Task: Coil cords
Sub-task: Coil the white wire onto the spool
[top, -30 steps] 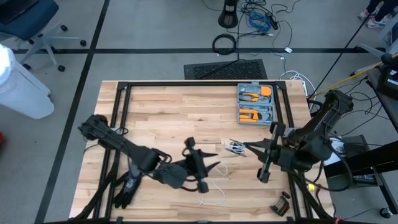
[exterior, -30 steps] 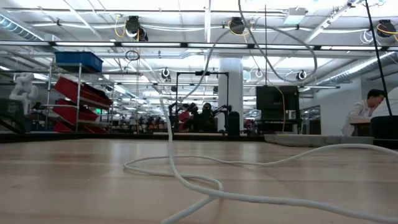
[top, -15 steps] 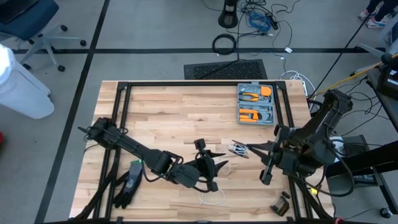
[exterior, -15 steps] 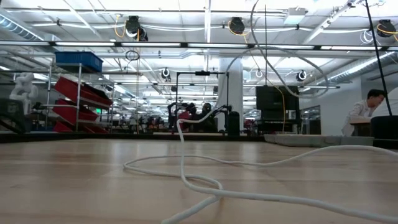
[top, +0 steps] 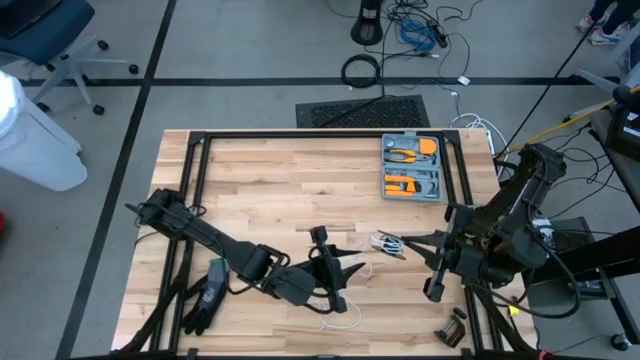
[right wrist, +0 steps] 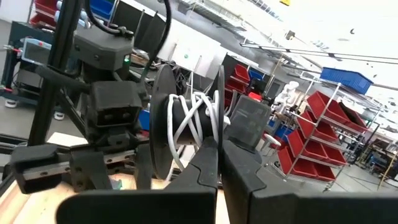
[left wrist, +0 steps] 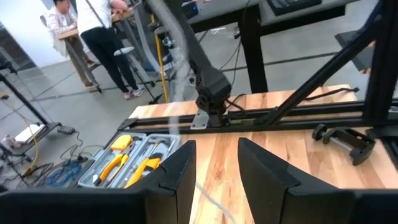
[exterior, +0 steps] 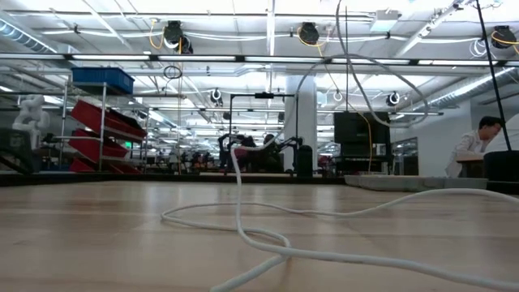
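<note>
Holding a small dark spool (right wrist: 186,121) partly wound with white cord (top: 345,300), the right gripper (top: 403,241) sits above the near right part of the wooden table (top: 260,180), fingers clamped together on the spool's edge. In the right wrist view the spool shows as two dark discs with white turns of cord crossing between them. The left gripper (top: 350,270) is just beside it, toward the table's middle, jaws partly apart; the left wrist view shows a blurred white strand passing in front of the gap, but whether the fingers pinch it cannot be told. Loose cord lies in a loop on the wood near the front edge, below the left gripper, and the low view shows it rising off the table. An open grey tool case (top: 412,167) with orange-handled tools lies at the far right.
</note>
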You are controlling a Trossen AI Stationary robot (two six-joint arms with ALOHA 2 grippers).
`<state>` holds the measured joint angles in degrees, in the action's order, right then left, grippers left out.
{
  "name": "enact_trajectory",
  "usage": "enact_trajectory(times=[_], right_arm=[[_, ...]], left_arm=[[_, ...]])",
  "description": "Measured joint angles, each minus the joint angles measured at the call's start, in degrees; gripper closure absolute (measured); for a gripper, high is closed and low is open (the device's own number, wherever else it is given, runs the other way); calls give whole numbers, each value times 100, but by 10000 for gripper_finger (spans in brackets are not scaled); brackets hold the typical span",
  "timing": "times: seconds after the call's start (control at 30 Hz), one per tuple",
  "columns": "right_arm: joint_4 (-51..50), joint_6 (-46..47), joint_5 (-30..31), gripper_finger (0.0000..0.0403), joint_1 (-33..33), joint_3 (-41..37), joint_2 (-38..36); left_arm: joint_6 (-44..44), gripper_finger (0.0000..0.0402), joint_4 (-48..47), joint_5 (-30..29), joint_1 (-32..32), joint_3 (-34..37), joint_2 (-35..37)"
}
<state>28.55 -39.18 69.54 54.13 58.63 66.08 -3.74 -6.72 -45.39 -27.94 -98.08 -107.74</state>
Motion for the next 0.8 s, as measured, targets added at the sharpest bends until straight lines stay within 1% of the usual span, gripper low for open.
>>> enact_trajectory(times=[0.17, 0.33, 0.57, 0.67, 0.8], right_arm=[[-2, 81, -47, 403, 0, 0, 2], [-8, 76, -53, 403, 0, 0, 2], [-47, 60, -55, 403, -2, 0, 2], [-47, 59, -55, 403, -2, 0, 2], [-49, 58, -55, 403, -2, 0, 2]], left_arm=[[5, 276, -241, 35, 10, 0, 0], [27, 276, -323, -267, 25, 0, 0], [40, 275, -436, -297, 51, 0, 0], [38, 263, -686, -321, 63, 0, 0], [43, 232, -716, -445, 101, 0, -2]])
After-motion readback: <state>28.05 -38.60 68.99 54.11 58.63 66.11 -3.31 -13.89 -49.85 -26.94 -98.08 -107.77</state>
